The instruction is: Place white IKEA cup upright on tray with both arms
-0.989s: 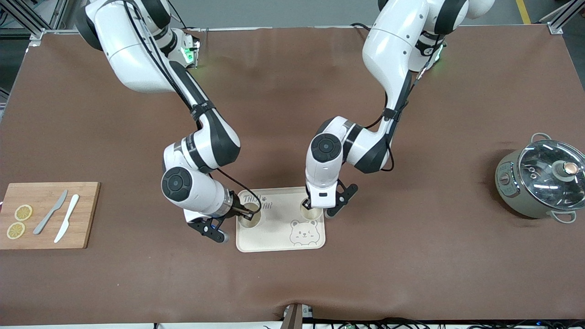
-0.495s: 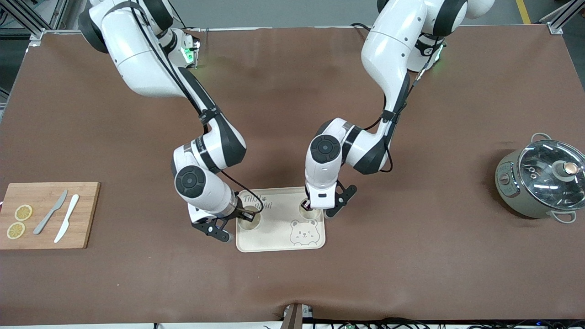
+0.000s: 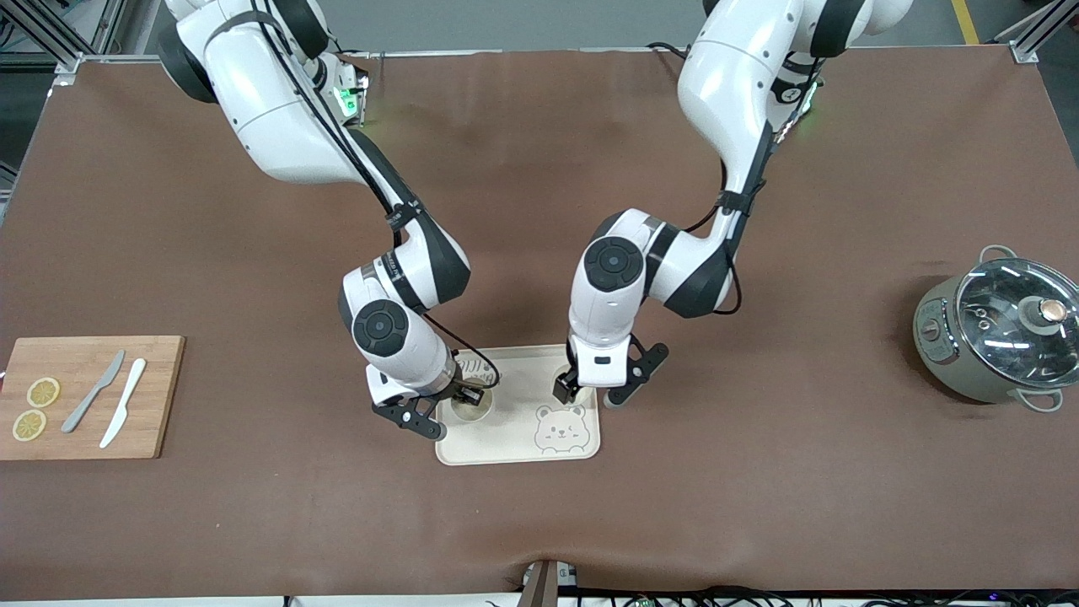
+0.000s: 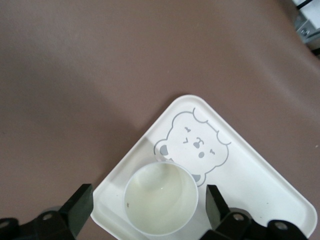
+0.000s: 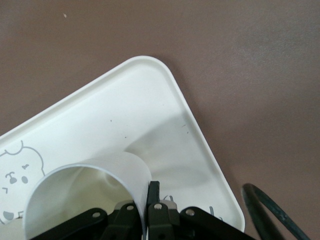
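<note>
Left gripper (image 4: pixel 145 210): your fingers stand wide apart, straddling a cup (image 4: pixel 161 197) and gripping nothing, likely just set down.
Right gripper (image 5: pixel 150 202): pinched tight on a second cup's (image 5: pixel 85 192) rim, presumably to steady it.
Cups: white, upright on the tray (image 3: pixel 506 443) (one toward each end).
</note>
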`<state>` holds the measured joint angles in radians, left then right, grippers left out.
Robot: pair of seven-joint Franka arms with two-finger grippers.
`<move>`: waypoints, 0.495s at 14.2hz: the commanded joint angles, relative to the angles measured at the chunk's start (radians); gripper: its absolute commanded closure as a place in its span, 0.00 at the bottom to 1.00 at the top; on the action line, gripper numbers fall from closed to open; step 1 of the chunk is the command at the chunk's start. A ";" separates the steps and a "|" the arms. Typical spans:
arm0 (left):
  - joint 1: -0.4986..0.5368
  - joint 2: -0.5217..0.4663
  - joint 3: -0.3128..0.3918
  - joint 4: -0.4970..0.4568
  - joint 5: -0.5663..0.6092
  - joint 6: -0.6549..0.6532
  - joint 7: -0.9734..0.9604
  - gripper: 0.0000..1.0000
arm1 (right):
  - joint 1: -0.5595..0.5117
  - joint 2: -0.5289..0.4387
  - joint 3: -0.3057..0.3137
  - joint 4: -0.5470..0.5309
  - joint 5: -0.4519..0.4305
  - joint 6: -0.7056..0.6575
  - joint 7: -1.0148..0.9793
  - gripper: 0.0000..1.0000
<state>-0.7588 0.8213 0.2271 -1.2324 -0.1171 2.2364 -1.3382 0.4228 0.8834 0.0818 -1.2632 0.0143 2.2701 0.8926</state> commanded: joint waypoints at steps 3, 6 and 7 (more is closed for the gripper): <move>0.061 -0.125 -0.006 -0.036 0.028 -0.122 0.129 0.00 | 0.024 0.016 -0.008 -0.013 -0.025 0.054 0.048 1.00; 0.104 -0.180 -0.009 -0.048 0.021 -0.197 0.238 0.00 | 0.022 0.017 -0.008 -0.019 -0.023 0.060 0.048 0.91; 0.117 -0.198 -0.009 -0.058 0.017 -0.222 0.275 0.00 | 0.017 0.016 -0.008 -0.019 -0.022 0.058 0.048 0.57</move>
<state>-0.6627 0.6831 0.2279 -1.2389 -0.1169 2.0524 -1.1204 0.4379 0.9014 0.0807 -1.2801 0.0139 2.3195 0.9126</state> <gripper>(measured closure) 0.000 0.934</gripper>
